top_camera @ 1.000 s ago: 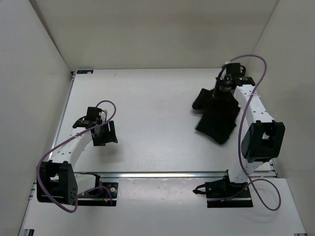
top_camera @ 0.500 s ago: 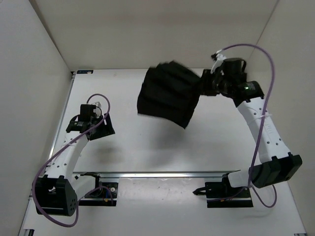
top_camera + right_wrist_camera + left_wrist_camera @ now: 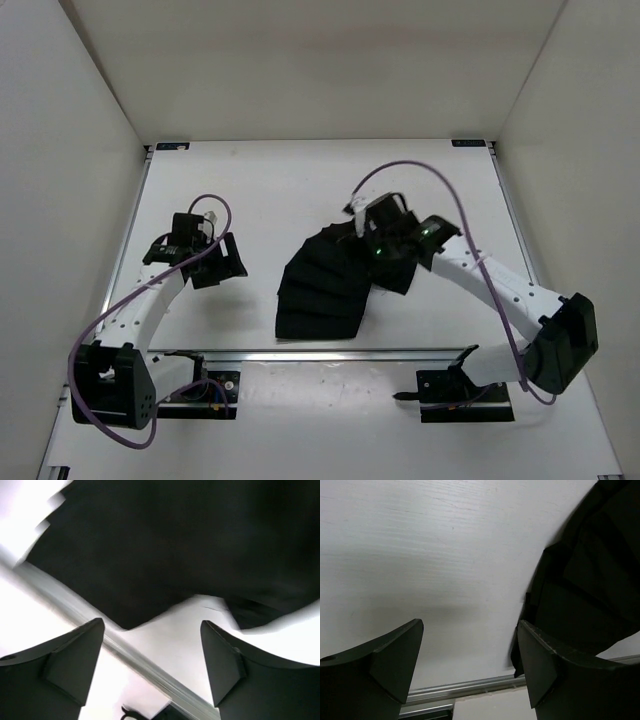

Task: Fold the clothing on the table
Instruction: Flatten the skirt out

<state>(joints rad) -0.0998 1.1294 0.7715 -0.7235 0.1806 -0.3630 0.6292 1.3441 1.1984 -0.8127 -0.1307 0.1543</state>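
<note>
The black clothing (image 3: 318, 290) lies wrinkled on the white table (image 3: 250, 190), reaching from the middle down to the near rail. My right gripper (image 3: 392, 262) hangs over its right upper edge. In the right wrist view this gripper (image 3: 152, 652) is open, nothing is between its fingers, and the clothing (image 3: 165, 545) lies just beyond the tips. My left gripper (image 3: 222, 265) is to the left of the clothing and apart from it. In the left wrist view it (image 3: 470, 650) is open and empty over bare table, with the clothing (image 3: 590, 580) at the right.
A silver rail (image 3: 330, 353) runs along the near table edge, just below the clothing's lower hem. White walls close in the left, back and right sides. Purple cables loop over both arms.
The right arm swung the clothing from the far right to the middle of the table, then opened and let it go. The left gripper shifted slightly and opened a little wider.
</note>
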